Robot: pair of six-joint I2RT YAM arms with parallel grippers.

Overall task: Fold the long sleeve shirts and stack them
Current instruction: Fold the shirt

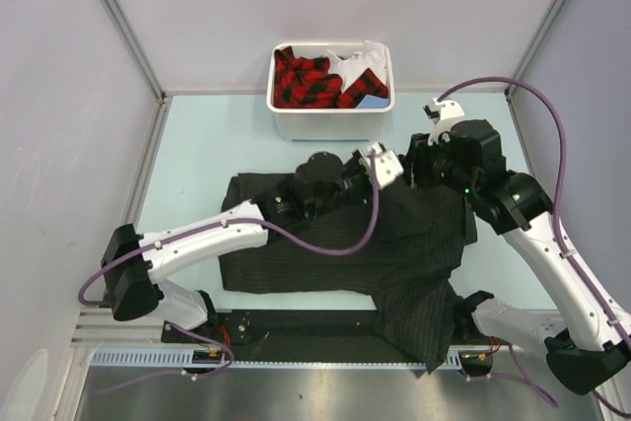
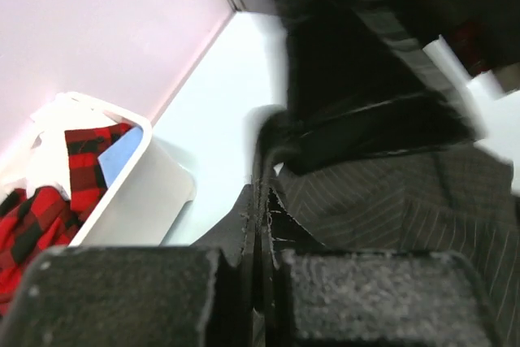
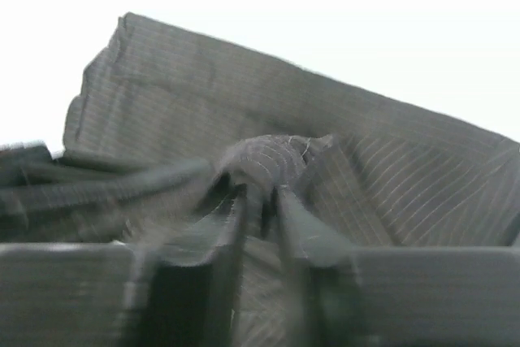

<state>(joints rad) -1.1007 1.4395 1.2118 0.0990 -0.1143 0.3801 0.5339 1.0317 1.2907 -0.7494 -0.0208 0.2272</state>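
Jaws of the left gripper [image 2: 262, 210] are pressed together on a raised fold of the pinstriped shirt [image 1: 394, 244], which sprawls mid-frame in the top view, one tail trailing off the lower edge. On the right gripper [image 3: 260, 193] they straddle a hump of cloth, slightly apart; blur hides whether they pinch. Folding looks half-begun; next, draw that upper edge across. Collar and sleeves can't be made out

Nothing legible anywhere: no word, brand, number or sign to be read on the pinstriped shirt [image 1: 325, 263], on the white bin [image 1: 330, 125], or on the red-and-black plaid cloth [image 1: 306, 81] inside it. Wrist views too blurred for any fine print.
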